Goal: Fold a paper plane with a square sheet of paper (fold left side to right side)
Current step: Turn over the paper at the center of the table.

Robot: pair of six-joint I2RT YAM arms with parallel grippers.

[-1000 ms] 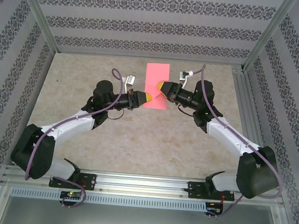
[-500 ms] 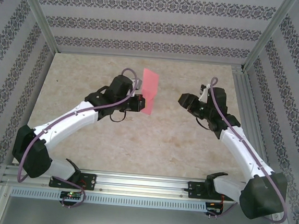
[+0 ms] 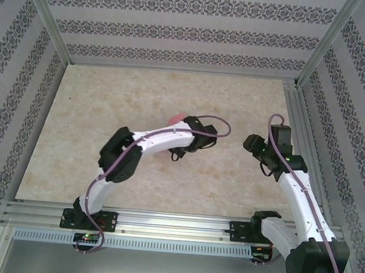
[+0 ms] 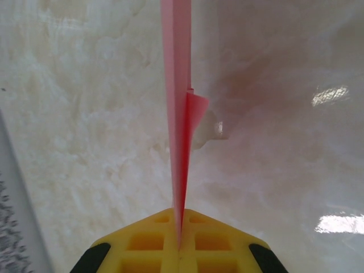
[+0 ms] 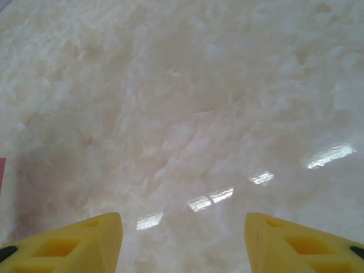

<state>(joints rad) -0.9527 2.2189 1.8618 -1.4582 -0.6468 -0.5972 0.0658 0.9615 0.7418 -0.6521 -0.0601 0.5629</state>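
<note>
Your left gripper (image 4: 179, 245) has its yellow fingers pressed together on the square sheet of paper (image 4: 176, 85). In the left wrist view the sheet rises edge-on from the fingers as a thin pink blade, clear of the table (image 4: 74, 142), with a small corner flap (image 4: 197, 109) curling off to one side. From above, your left arm (image 3: 150, 143) reaches across toward the right and covers most of the sheet, so you see just a pink patch (image 3: 178, 117) beside it. Your right gripper (image 3: 250, 143) sits well apart from the paper, fingers spread with nothing between them and bare table under them.

As for progress, you appear to be in the middle of turning the whole sheet over. The paper is lifted and on its way, but it is not laid flat, and you cannot tell whether any crease is pressed in. Everything after that is left to do, by the look of it — setting it down, flattening the fold, and all the later folds that make the paper plane.
</note>
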